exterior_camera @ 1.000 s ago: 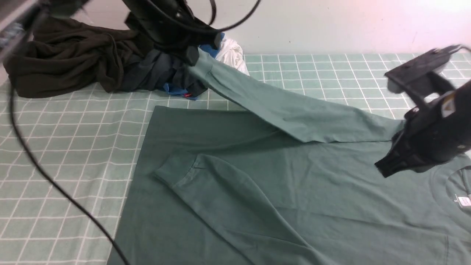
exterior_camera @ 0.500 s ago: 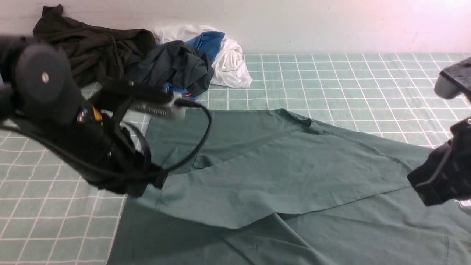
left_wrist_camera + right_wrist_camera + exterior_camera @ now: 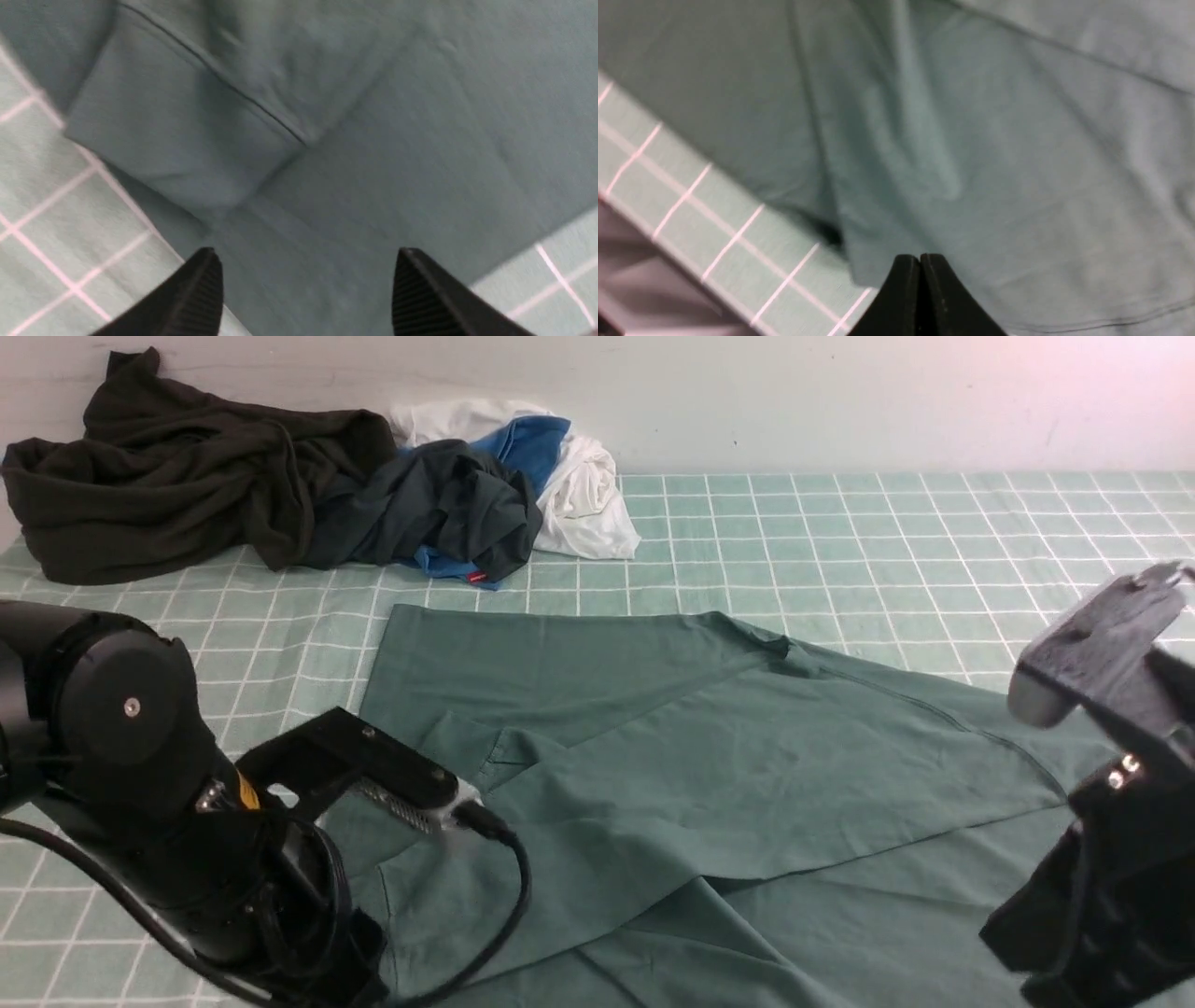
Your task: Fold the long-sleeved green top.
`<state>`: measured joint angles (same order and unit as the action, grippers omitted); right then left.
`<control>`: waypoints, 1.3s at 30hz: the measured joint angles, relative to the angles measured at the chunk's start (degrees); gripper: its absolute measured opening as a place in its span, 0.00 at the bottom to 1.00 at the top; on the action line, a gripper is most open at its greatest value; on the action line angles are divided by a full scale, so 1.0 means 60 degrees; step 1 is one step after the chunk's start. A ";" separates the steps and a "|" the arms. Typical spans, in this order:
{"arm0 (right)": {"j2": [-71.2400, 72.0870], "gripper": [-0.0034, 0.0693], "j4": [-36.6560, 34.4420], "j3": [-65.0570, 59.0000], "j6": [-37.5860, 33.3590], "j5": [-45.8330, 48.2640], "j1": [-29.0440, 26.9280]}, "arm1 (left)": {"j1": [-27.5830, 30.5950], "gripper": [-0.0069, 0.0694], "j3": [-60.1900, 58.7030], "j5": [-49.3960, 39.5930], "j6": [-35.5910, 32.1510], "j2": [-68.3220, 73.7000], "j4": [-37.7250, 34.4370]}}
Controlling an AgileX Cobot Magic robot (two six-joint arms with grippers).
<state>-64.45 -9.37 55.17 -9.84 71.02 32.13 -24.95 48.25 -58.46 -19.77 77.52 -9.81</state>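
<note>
Two black robot arms hang over the green long-sleeved top point(image 3: 728, 756), which lies partly folded on the checked cloth point(image 3: 934, 541), in front of the pile of dark, blue and white clothes point(image 3: 411, 495). Left of the top's middle, the left gripper point(image 3: 306, 280) has its fingers spread wide with nothing between them, and one sleeve lies across the top near it. Over the right side of the top, the right gripper point(image 3: 920, 259) has its two fingers pressed together, with no cloth pinched at their tips.
</note>
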 joint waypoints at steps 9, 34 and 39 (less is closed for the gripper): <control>0.0000 0.03 -0.0094 -0.0676 -0.0065 0.0000 0.0936 | -0.2823 0.65 -0.2253 0.0518 -0.0772 -0.0081 0.1438; 0.0003 0.03 -0.0102 -0.0686 -0.0534 0.0000 0.0936 | -0.2997 0.52 -0.2822 0.2182 0.0252 0.0756 0.2819; 0.0003 0.03 -0.0102 -0.0686 -0.0534 0.0000 0.0936 | -0.2997 0.28 -0.2364 0.2172 0.0852 0.0798 0.3011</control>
<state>-64.44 -9.98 51.06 -13.05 71.02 37.75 -42.93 34.07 -45.43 -14.66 82.31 8.25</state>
